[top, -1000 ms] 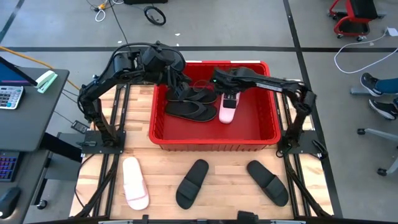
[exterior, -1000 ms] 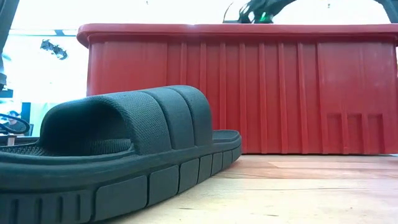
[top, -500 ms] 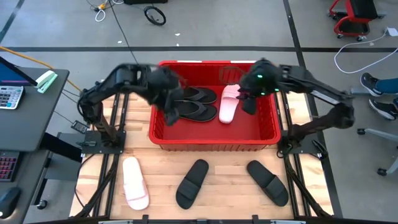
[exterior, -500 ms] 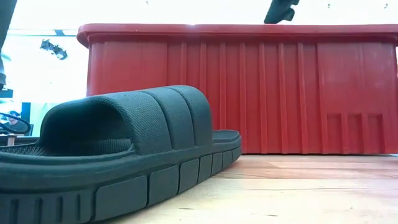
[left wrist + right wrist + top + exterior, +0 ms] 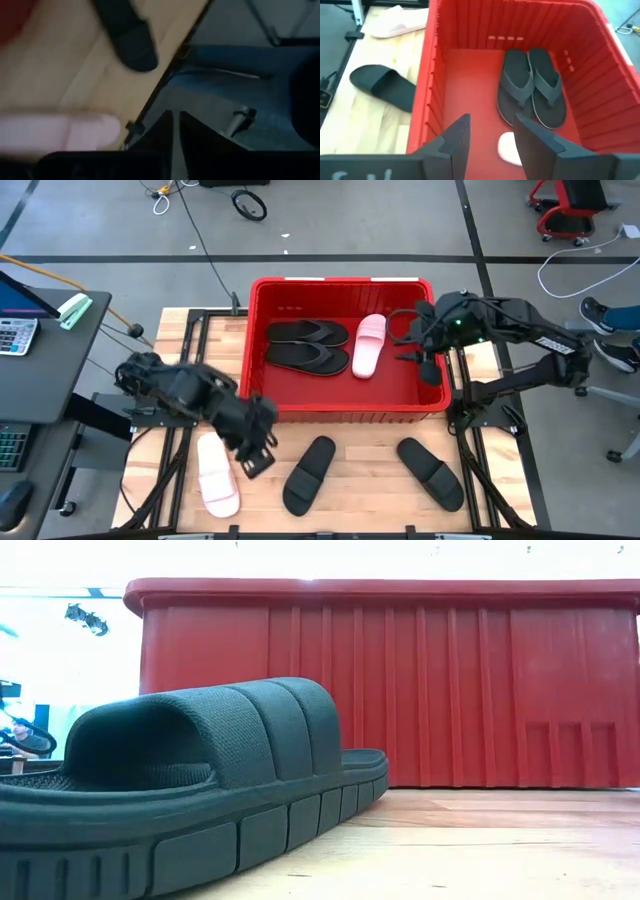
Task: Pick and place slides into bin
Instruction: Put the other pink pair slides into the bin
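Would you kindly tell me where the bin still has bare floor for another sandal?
The bin is bare along its front wall and right of the pink slide. The back-left is crowded by two flip-flops, lying side by side.

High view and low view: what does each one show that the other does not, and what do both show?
Only the high view shows inside the bin: two black flip-flops and one pink slide. It also shows the pink slide on the table, the right black slide, the left pincer beside that pink slide, and the right pincer over the bin's right side.
Only the low view shows the bin's ribbed front wall up close.
Both show the red bin and a black slide.
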### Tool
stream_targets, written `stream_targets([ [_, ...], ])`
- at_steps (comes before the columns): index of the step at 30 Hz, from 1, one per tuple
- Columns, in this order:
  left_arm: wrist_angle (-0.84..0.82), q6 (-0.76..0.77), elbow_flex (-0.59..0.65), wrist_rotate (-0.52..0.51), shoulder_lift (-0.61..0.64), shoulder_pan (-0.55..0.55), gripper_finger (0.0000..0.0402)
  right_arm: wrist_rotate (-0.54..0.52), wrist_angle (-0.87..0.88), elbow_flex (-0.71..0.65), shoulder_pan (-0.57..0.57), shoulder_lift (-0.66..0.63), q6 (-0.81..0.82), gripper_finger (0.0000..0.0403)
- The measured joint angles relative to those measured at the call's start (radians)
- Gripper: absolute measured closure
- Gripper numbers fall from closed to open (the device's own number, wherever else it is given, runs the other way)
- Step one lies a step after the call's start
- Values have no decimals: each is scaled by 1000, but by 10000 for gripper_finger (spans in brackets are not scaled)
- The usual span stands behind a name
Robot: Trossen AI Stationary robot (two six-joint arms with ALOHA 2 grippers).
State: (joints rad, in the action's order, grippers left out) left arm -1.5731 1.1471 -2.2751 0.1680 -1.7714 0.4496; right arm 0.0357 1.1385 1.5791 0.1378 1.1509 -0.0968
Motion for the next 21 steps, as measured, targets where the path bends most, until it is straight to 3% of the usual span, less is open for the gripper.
stream_targets([
  [6, 3, 179, 229, 31, -2, 120, 282, 1, 26, 0, -69, 17, 57, 247],
  [11, 16, 168, 485, 225, -3, 157, 217, 0, 39, 0, -131, 33, 115, 247],
  [14, 76, 39, 625, 314, -3, 157, 195, 1, 39, 0, -165, 44, 159, 247],
  [21, 216, -296, 879, 338, -3, 125, 188, -1, 35, 0, -239, 95, 314, 247],
])
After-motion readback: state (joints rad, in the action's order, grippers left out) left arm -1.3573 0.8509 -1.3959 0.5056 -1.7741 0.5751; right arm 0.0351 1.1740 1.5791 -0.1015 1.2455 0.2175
